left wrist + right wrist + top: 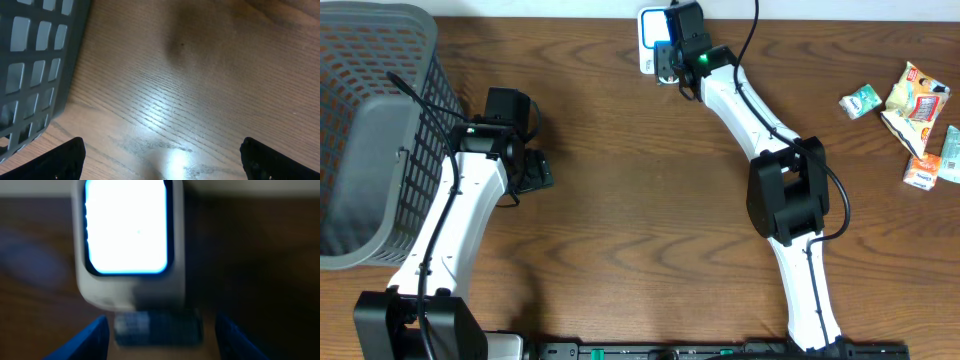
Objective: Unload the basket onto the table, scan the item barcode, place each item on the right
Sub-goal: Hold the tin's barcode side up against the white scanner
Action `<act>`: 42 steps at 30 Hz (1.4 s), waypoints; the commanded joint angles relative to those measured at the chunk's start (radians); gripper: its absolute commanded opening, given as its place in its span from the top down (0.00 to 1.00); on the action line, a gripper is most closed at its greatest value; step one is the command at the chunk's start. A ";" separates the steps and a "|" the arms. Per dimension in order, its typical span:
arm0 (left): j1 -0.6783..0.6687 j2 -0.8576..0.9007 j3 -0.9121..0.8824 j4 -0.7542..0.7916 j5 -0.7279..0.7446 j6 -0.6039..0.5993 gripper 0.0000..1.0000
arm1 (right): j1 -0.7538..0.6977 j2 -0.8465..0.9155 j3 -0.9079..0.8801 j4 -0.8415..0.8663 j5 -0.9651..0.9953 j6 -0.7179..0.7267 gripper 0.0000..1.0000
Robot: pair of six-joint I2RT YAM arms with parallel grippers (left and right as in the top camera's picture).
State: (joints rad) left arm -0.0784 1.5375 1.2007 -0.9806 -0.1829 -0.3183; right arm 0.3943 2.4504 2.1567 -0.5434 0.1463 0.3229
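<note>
Your right arm is stretching across the table (pixel 620 150) to the scanner (pixel 127 235) at the far edge. The right gripper (pixel 665 62) is hanging just in front of it. In the right wrist view the scanner's screen is glowing bright white, and the whole view is blurring. A small bluish item (pixel 157 327) is sitting low in that view, just below the scanner and between the two fingers (pixel 100 337). The fingers are standing apart on either side of it. The blur is hiding whether they are pressing on the item or only flanking it, so you cannot tell whether it is being grasped. No barcode is showing on it.

Your left gripper (pixel 162 157) is hovering released over bare wood, with its fingers spread wide and nothing between them. It is sitting just beside the grey basket (pixel 370 130) on the left of the table, whose mesh wall is filling the upper left corner of the left wrist view.

A few snack packets (pixel 915 100) are lying together near the right edge, well apart from both grippers.
</note>
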 commanded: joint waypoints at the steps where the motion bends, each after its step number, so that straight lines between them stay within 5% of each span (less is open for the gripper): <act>1: 0.003 0.000 -0.004 -0.002 -0.009 -0.013 0.02 | 0.005 -0.043 -0.001 -0.026 0.003 0.085 0.34; 14: 0.003 0.000 -0.004 -0.003 -0.009 -0.013 0.02 | -0.036 -0.025 -0.003 0.013 -0.040 0.202 0.22; 26: 0.003 0.000 -0.004 -0.003 -0.009 -0.013 0.02 | -0.040 0.014 -0.005 0.018 -0.144 -0.200 0.03; 34: 0.003 0.000 -0.004 -0.003 -0.009 -0.013 0.02 | -0.039 0.082 -0.005 0.021 -0.156 -0.204 0.05; 42: 0.003 0.000 -0.004 -0.003 -0.009 -0.013 0.02 | -0.039 0.086 -0.005 0.039 -0.156 -0.204 0.21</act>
State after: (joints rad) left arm -0.0784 1.5375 1.2007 -0.9802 -0.1829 -0.3183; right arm 0.3531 2.5320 2.1509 -0.5133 -0.0067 0.1253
